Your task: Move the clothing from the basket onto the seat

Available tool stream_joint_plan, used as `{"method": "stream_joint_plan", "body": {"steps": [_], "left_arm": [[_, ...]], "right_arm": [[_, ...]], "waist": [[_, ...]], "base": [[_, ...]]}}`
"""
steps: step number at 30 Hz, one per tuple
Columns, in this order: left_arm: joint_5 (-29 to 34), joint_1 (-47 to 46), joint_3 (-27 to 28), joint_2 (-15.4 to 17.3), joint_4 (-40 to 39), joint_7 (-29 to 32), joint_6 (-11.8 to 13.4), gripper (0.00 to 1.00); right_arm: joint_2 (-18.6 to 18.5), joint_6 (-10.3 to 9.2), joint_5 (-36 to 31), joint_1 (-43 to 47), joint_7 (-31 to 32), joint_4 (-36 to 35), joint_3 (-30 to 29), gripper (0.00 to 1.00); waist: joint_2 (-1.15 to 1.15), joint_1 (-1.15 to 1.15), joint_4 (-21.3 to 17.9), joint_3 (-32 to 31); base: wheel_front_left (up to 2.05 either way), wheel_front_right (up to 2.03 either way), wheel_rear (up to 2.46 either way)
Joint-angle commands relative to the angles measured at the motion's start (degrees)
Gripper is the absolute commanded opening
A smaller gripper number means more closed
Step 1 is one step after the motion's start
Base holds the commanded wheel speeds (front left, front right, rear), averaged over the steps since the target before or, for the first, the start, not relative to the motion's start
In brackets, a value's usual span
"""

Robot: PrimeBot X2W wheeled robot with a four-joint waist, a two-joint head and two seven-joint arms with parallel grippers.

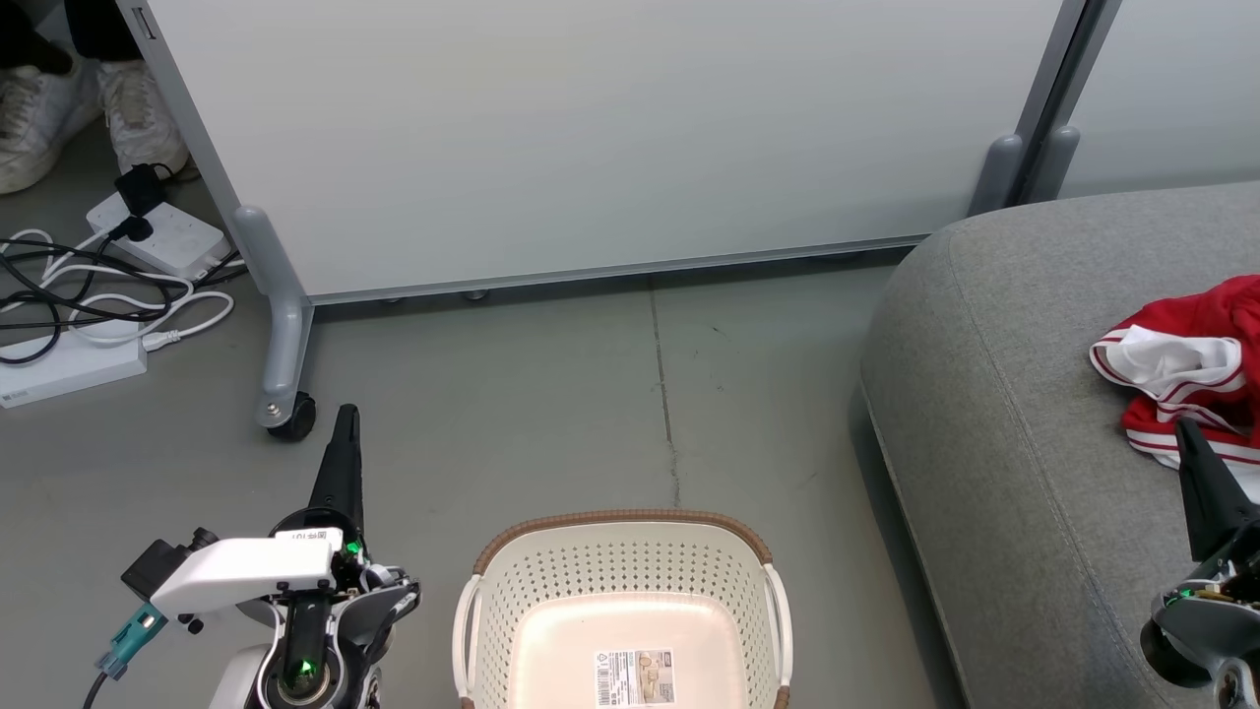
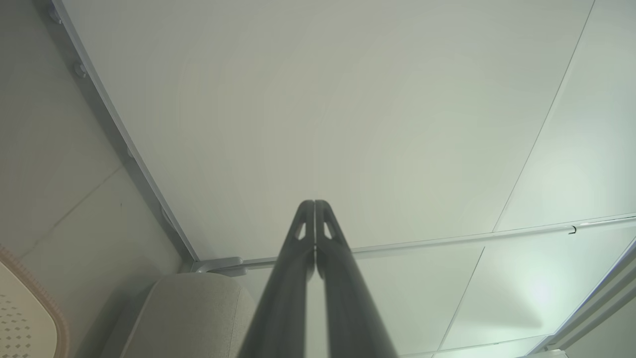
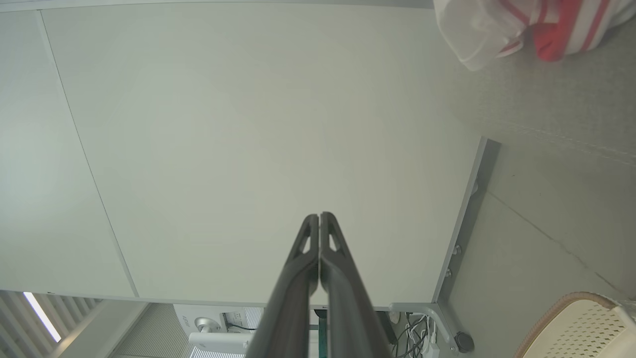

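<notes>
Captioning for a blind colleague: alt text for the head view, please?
Red-and-white clothing lies on the grey sofa; the cream laundry basket on the floor looks empty. Left gripper beside the basket, right gripper over the sofa, jaws shut.

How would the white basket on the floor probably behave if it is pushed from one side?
The basket looks empty, with only a label on its bottom, and its walls are perforated plastic, so it is probably light. On the smooth grey floor it would likely slide rather than tip, since its base looks wide. It should keep its shape.

One basket [image 1: 622,565], one seat [image 1: 994,414]
</notes>
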Motion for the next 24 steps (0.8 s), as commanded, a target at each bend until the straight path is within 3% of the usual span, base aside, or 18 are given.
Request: {"method": "stream_joint_plan", "body": {"steps": [1,24], "left_arm": [[-0.2,-0.8,0.2,0.2,0.1,0.1,-0.3,0.00],[-0.2,-0.8,0.2,0.2,0.1,0.1,-0.3,0.00]], "right_arm": [[-0.4,0.14,0.3,-0.3,0.2,0.1,-0.2,0.00],[-0.4,0.14,0.3,-0.3,0.2,0.1,-0.2,0.00]], "waist": [[0.00,0.00,0.0,0.0],[0.00,0.00,0.0,0.0]], "base": [[0.00,0.00,0.00],[0.00,0.00,0.00]]}}
